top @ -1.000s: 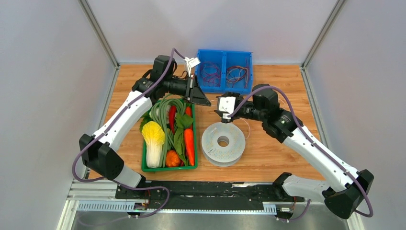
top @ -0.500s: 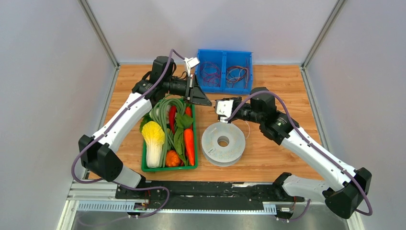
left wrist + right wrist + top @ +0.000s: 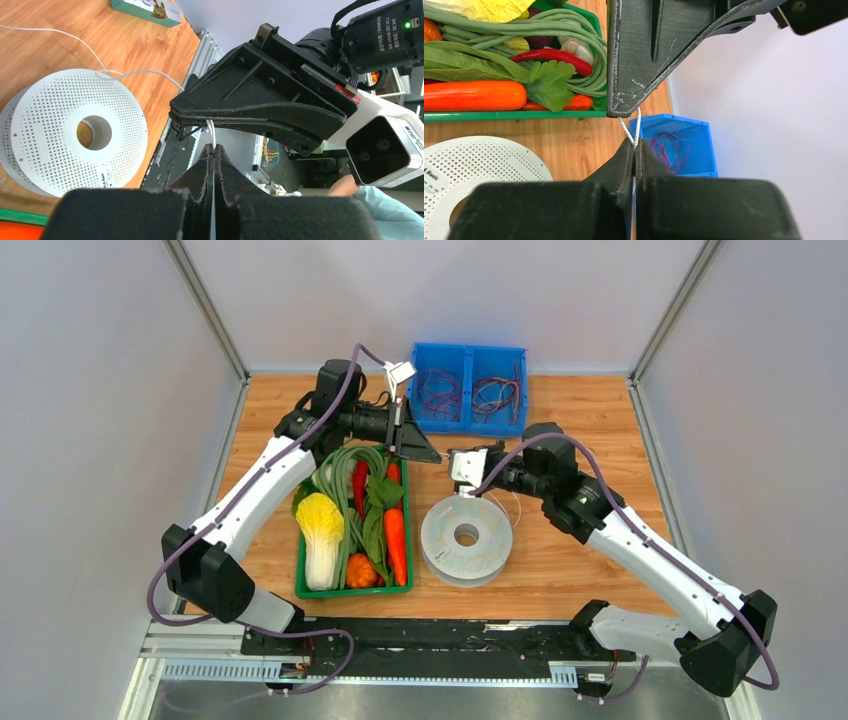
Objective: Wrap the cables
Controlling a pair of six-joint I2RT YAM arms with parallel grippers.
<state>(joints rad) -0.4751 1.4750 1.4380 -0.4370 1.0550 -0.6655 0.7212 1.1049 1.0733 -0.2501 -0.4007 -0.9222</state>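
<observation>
**White wire [image 3: 638, 122] pinched twice**

Your right gripper [image 3: 634, 145] is clamped on it, tip to tip with the left gripper [image 3: 214, 150], which is also clamped on it. From there it trails down to the spool [image 3: 466, 538], which lies on the right gripper's side.

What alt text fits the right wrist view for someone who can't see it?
The right gripper is shut on the white wire, just below the left gripper, which pinches the same wire. Behind lie the perforated spool, a green vegetable tray and a blue bin of wire coils.
</observation>
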